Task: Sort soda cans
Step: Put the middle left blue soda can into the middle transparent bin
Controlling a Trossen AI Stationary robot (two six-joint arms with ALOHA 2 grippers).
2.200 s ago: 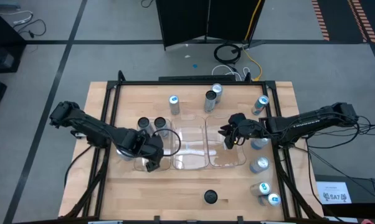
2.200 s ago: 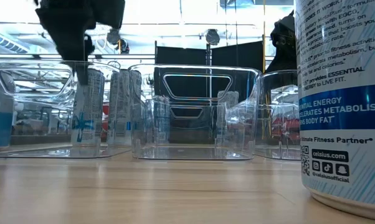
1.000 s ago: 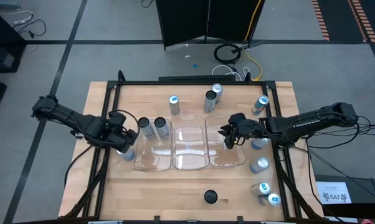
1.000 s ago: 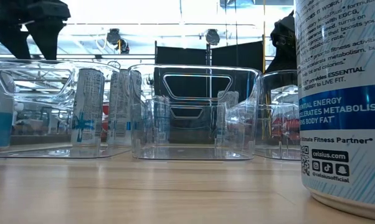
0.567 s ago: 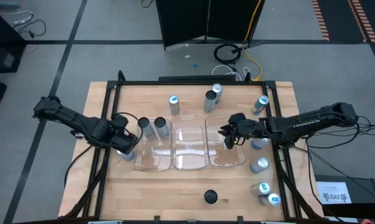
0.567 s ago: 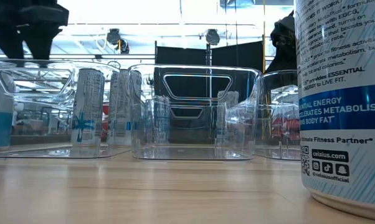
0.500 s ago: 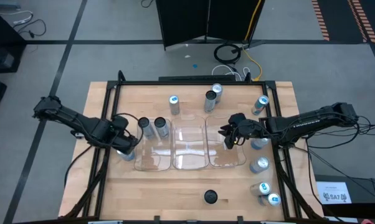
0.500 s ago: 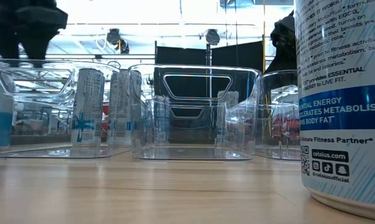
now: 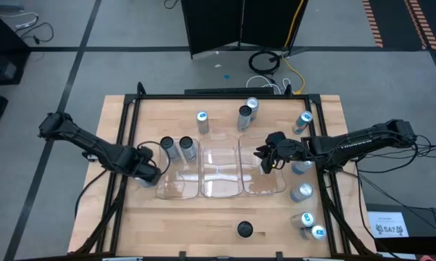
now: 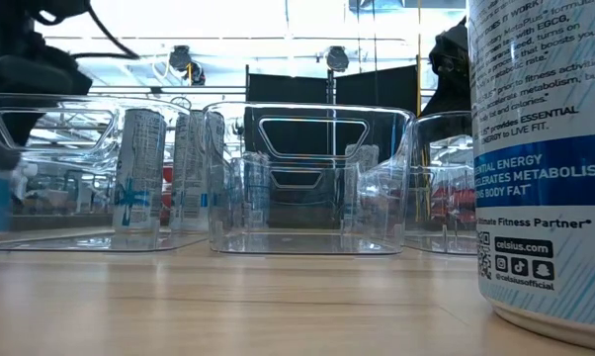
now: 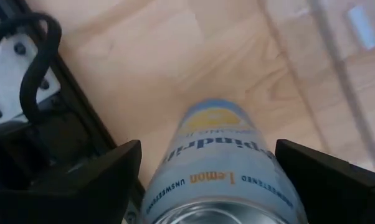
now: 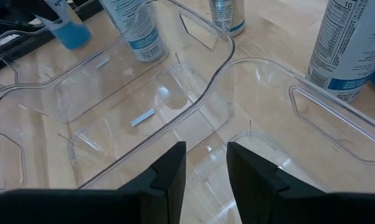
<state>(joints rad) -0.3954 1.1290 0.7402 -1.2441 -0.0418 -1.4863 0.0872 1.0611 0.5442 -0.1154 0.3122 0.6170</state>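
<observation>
A soda can (image 11: 213, 127) with a lemon label stands upright on the table left of the clear trays. My left gripper (image 11: 207, 152) points down over it, open, one finger on each side and apart from it; in the high view the gripper (image 9: 147, 172) hides the can. Two dark-topped soda cans (image 9: 177, 147) stand in the left tray (image 9: 176, 190). My right gripper (image 9: 263, 158) hangs still above the right tray (image 9: 276, 190); its fingers (image 12: 169, 171) are almost together, with nothing between them.
A middle tray (image 9: 219, 190) sits between the other two. Loose cans stand at the far side (image 9: 202, 119) (image 9: 244, 116) and down the right edge (image 9: 300, 192) (image 9: 303, 220). One dark-topped can (image 9: 245, 230) stands near the front edge. The black frame rail (image 11: 81, 134) runs close beside the left can.
My left gripper has come down over the can left of the trays and tipped to point straight down. It has stayed open. In the low view it has moved across to the left edge. The can has not moved.
</observation>
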